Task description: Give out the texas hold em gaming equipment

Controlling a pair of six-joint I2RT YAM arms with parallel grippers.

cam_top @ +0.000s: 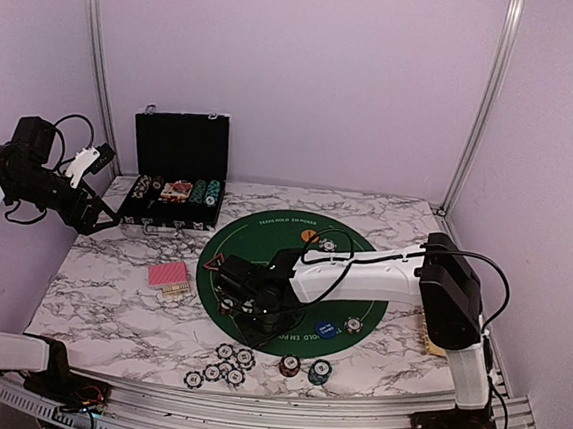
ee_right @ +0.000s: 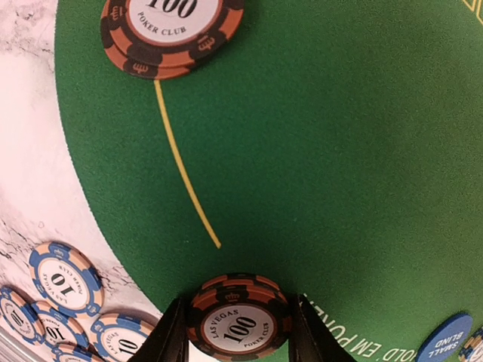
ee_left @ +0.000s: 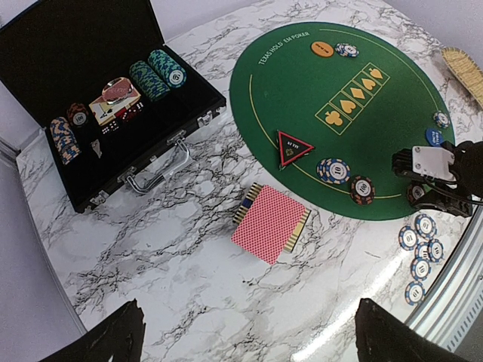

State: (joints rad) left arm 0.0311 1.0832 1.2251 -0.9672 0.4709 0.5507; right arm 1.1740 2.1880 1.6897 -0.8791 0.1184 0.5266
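The right gripper [ee_right: 238, 332] is down low on the green mat [ee_right: 339, 151]. Its two fingers [ee_right: 172, 335] stand either side of a red-and-black chip stack [ee_right: 240, 320] marked 100. The jaws are drawn in about halfway, and the pads look to be pressing the stack's edge on both sides. The wrist view crops the contact, so I would not swear to how firm the pinch is. The stack sits flat on the mat, just inside its printed rim.

Straight ahead of that hand and a little to one side lies a second 100 stack [ee_right: 172, 30], well apart from the fingers. Beside one finger, off the mat on the marble table [ee_right: 30, 113], a cluster of blue-and-white 10 chips [ee_right: 64, 277] lies flat. On the hand's other side, the blue small-blind button [ee_right: 453, 343] peeks in near the mat's edge.

The left gripper [ee_left: 249, 309] hangs high above the table with its jaws spread as wide as they go and nothing between them. Below it lie the red-backed cards [ee_left: 270, 223] in a squared pile on the marble. Past them, on the mat, are the black triangular marker [ee_left: 294, 147] and, farther off, the orange button [ee_left: 322, 48]. The open black case [ee_left: 45, 45] sits off to one side of this hand, with more chips racked inside.
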